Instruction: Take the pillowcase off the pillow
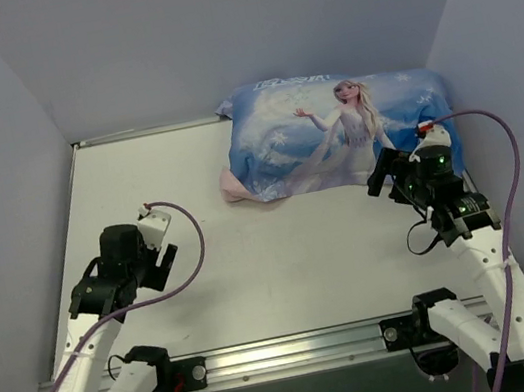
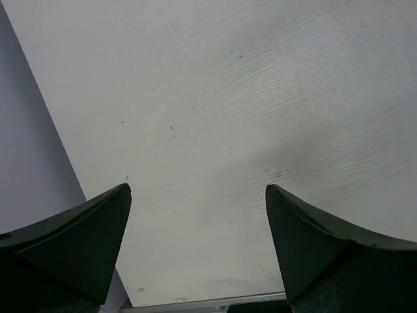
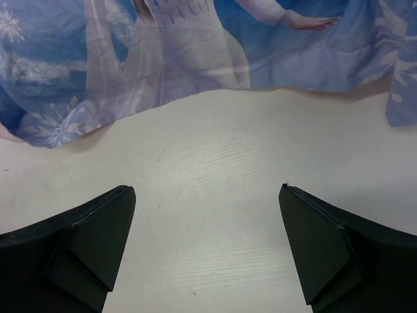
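Note:
The blue pillowcase [image 1: 332, 131] with the ice-princess print lies puffed up at the far right of the table; a pale pink bit of it shows at its left end [image 1: 231, 185]. The white pillow is hidden inside it. My right gripper [image 1: 387, 174] is open and empty, just in front of the pillowcase's near edge; in the right wrist view the printed cloth [image 3: 195, 59] lies ahead of the spread fingers [image 3: 98, 228]. My left gripper [image 1: 164, 262] is open and empty over bare table at the left, far from the pillowcase.
Grey walls close in the white table [image 1: 282, 253] on the left, back and right. A metal rail [image 1: 299, 350] runs along the near edge between the arm bases. Purple cables loop from both arms.

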You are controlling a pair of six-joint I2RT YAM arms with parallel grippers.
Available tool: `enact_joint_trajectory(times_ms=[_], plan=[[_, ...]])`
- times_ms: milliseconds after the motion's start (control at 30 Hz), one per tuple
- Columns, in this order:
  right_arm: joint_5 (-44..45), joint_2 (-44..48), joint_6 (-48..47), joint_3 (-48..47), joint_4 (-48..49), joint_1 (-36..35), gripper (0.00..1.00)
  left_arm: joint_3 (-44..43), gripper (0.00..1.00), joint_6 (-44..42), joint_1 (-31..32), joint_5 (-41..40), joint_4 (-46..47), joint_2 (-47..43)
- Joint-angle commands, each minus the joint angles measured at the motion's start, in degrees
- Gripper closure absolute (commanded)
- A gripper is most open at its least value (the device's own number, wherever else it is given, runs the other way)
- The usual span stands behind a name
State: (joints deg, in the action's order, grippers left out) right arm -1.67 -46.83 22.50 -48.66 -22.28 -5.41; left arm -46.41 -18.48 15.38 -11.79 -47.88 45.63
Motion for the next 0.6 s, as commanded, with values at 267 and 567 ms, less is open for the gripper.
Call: enact_joint_trajectory(times_ms=[267, 567], plan=[[12.92, -30.82, -6.68, -24.35, 1.18, 5.06, 0.0, -4.56, 0.06, -2.96, -0.35, 6.94, -3.36, 6.92], [2.3, -71.07, -13.52, -53.36, -6.53, -0.88, 0.22, -8.96, 0.06, -2.88, -0.35, 8.45, -4.86, 12.2]])
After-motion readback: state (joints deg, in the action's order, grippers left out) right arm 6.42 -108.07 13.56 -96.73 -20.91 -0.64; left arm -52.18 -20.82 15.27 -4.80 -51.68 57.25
